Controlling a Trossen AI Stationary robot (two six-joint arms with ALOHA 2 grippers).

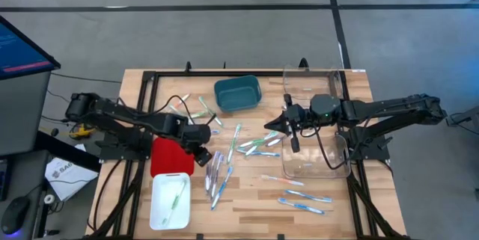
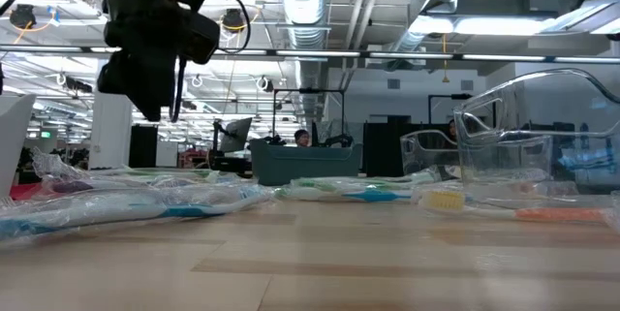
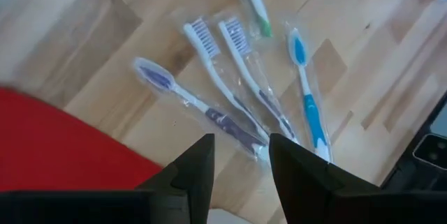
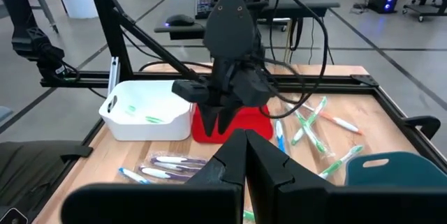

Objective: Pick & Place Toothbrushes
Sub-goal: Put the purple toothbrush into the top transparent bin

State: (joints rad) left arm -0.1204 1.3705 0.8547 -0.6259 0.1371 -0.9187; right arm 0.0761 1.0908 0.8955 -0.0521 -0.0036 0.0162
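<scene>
Several toothbrushes point(image 1: 218, 173) lie in clear wrappers just right of the left gripper point(image 1: 200, 155), which hovers left of centre in the high view with its fingers point(image 3: 198, 169) partly apart and nothing between them. In the left wrist view four of these wrapped brushes fan out on bare wood past the fingertips, purple and blue handles among them, none touched. A red bin point(image 1: 169, 155) sits directly left of the gripper, and a white bin point(image 1: 159, 208) below it in the frame holds one green brush point(image 1: 177, 195).

More brushes point(image 1: 258, 144) are scattered at the middle of the table point(image 1: 254, 210), between the two arms, and a few point(image 1: 303, 199) lie toward the lower right. The right gripper point(image 1: 277, 122) hangs right of centre, fingers shut and empty, beside a clear bin point(image 1: 333, 169). A teal bin point(image 1: 237, 94) stands at top centre.

Open wood shows along the lower edge of the high view and between the left pile and the lower-right brushes. A black frame point(image 1: 150, 75) runs along the table's top edge and sides.
</scene>
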